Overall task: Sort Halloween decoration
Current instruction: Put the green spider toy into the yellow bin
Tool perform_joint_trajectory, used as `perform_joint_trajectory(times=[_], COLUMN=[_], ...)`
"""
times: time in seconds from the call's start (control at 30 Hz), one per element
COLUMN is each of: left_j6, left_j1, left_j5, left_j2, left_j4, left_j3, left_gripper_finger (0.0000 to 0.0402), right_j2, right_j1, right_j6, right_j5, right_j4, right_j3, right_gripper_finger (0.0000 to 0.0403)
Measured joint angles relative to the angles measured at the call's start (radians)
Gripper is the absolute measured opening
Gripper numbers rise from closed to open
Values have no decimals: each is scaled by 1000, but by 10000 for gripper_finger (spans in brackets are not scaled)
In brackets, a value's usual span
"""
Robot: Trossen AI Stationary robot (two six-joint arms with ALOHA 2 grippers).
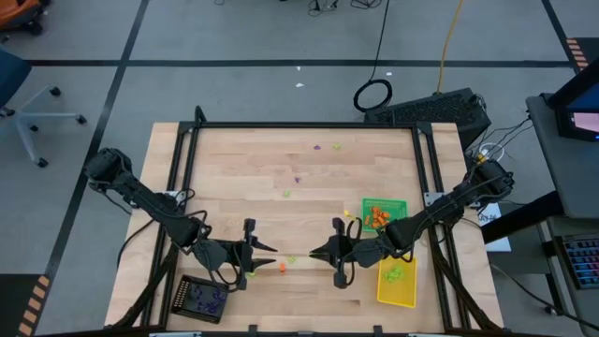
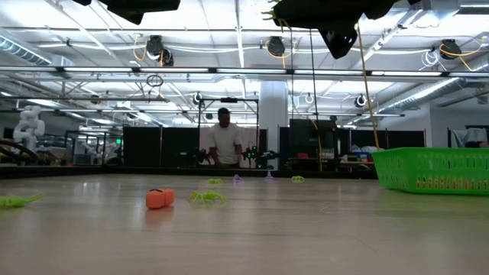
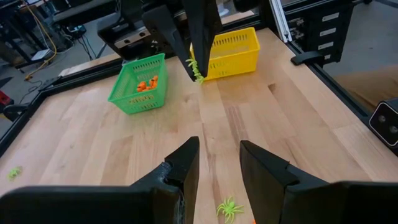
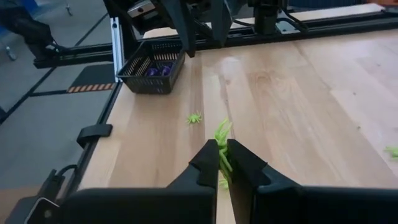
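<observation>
Small Halloween decoration pieces lie on the wooden table: an orange one (image 1: pixel 281 268) and a lime green spider (image 1: pixel 291 259) between my two grippers, and purple and green ones (image 1: pixel 298 179) farther back. My right gripper (image 4: pixel 222 163) hangs above the table's near middle, shut on a lime green trinket (image 4: pixel 221 134). My left gripper (image 3: pixel 217 165) faces it from the left, open and with nothing between its fingers, above the spider (image 3: pixel 229 207). My right gripper pinches the lime green trinket (image 4: pixel 222 144) between its two fingers. Its leggy end sticks out past the fingertips. The fingers come from the table's right, slanting slightly down. The trinket (image 3: pixel 197 68) is lifted clear of the table.
A green tray (image 1: pixel 400 204) with orange pieces and a yellow tray (image 1: pixel 384 295) with green pieces stand at the near right. A black tray (image 1: pixel 185 292) with purple pieces stands at the near left. A person (image 2: pixel 225 137) stands far behind the table.
</observation>
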Motion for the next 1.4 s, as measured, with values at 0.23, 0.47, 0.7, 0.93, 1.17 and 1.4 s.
perform_joint_trajectory(times=[0.23,0.47,0.7,0.93,1.17,1.4], left_j6=[0,0,0,0,-1,-1], left_j1=[0,0,0,0,0,2], left_j5=[0,0,0,0,0,0], left_j2=[0,0,0,0,0,0], left_j4=[0,0,0,0,0,1], left_j3=[0,0,0,0,0,0], left_gripper_finger=[118,118,118,118,118,118], right_j2=[-1,-48,-167,-278,-328,-324], right_j1=[0,4,35,139,281,393], right_j6=[-20,84,273,511,735,949], right_j5=[-2,-89,-135,-138,-209,-261], right_j4=[-51,-218,-475,-757,-887,-1060], right_j3=[0,0,0,0,0,0], right_gripper_finger=[4,4,4,4,4,4])
